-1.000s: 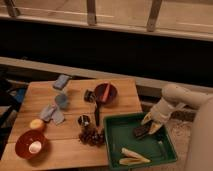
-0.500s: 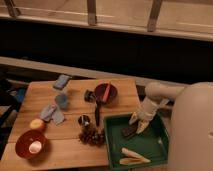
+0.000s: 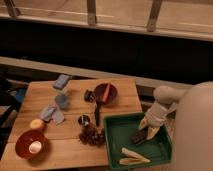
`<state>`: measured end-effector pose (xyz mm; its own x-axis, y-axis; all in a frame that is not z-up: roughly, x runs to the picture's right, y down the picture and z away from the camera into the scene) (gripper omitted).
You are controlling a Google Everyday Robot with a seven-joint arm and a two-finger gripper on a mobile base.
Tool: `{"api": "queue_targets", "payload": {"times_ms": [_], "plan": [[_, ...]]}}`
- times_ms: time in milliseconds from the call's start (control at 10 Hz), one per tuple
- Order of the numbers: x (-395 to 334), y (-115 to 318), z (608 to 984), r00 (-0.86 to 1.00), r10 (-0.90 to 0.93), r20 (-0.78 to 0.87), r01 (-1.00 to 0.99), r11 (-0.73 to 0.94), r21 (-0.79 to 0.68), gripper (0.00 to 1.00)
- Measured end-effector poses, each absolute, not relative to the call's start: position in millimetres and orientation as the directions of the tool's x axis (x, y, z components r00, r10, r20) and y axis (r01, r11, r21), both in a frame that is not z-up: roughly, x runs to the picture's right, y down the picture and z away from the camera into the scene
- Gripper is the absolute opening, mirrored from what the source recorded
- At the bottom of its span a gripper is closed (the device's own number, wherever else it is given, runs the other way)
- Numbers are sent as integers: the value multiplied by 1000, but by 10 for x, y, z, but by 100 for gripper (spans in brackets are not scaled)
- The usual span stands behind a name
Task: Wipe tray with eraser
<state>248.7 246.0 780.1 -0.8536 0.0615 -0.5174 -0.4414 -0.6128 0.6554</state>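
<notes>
The robot's pale claw has slid leftward across the large square dark-green plastic tray since a second ago, and now sits inside the tray's right half. The small flat black rectangular eraser lies on the tray floor just under the claw's tips; whether the fingers are clamped on it I cannot tell. That sideways travel reads to me as a wiping stroke under way. Pale sticks rest near the tray's front rim, on the tray floor.
</notes>
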Motion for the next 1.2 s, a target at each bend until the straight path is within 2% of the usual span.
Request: {"api": "queue_targets", "payload": {"times_ms": [400,800,1200], "plan": [[2657,2389,7846,-859,73,-507,-439,-615,654,0],[2155,2134,7991,-834,112,-540,-484,-618,620,0],[2073,2309,7892,-829,105,-550,-496,-593,634,0]]}}
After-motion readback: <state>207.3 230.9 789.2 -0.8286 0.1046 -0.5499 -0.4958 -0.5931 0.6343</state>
